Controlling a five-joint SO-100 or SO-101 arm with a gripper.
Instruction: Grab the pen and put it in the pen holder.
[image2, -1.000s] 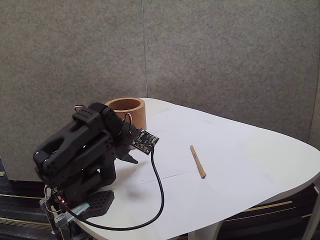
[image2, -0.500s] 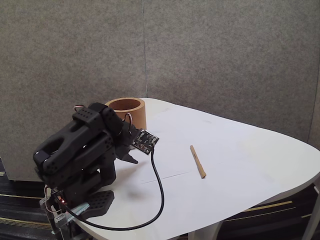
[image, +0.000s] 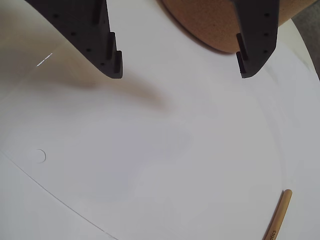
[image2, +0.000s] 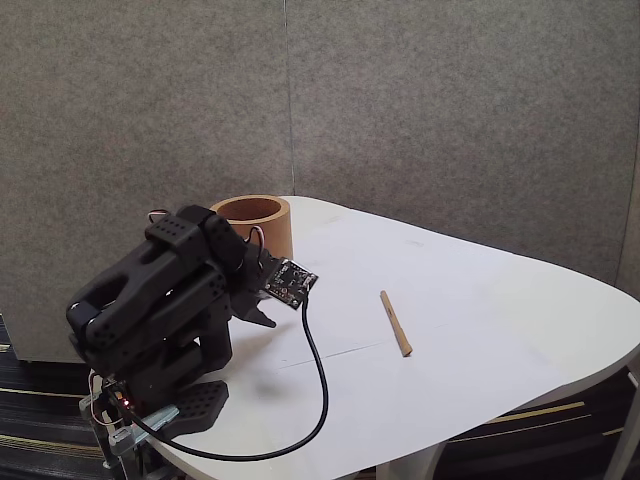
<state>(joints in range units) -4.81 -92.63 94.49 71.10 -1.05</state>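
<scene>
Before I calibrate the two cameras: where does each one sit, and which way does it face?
Wrist view: rides on the arm, looking down past the open gripper at the white table; pen holder beyond the fingertips, pen at lower right.
Fixed view: stands off the table's near side, above it, facing the grey wall; shows the folded arm with its cable.
Shared: pen, pen holder, table.

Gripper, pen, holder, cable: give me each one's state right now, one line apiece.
gripper: open, jaws spread wide, holding nothing, above bare table.
pen: lying flat on the white table, untouched, apart from the gripper.
pen holder: upright near the table's far edge, beside the arm; its bottom cannot be seen.
black cable: slack, curving across the table from the wrist camera board to the arm's base.
</scene>
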